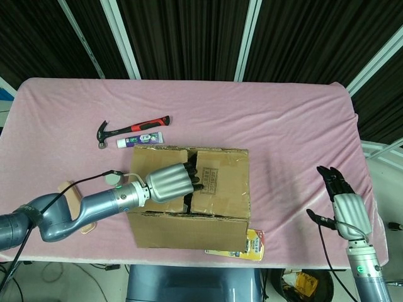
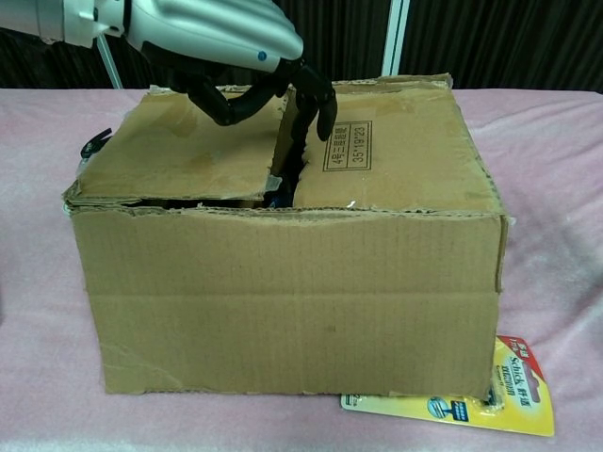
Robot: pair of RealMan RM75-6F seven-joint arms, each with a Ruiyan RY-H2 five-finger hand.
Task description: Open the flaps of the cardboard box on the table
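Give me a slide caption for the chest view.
Left hand hooks its fingers toward the gap between the closed flaps of the cardboard box.

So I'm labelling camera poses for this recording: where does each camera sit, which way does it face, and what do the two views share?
Head view: high up, looking steeply down on the pink-clothed table; shows the left hand over the brown cardboard box and the right hand apart at the table's edge.
Chest view: low, at box height, facing the box's front wall; only the left hand shows.
Shared: the box, the left hand above its flaps, the yellow packet under its corner.
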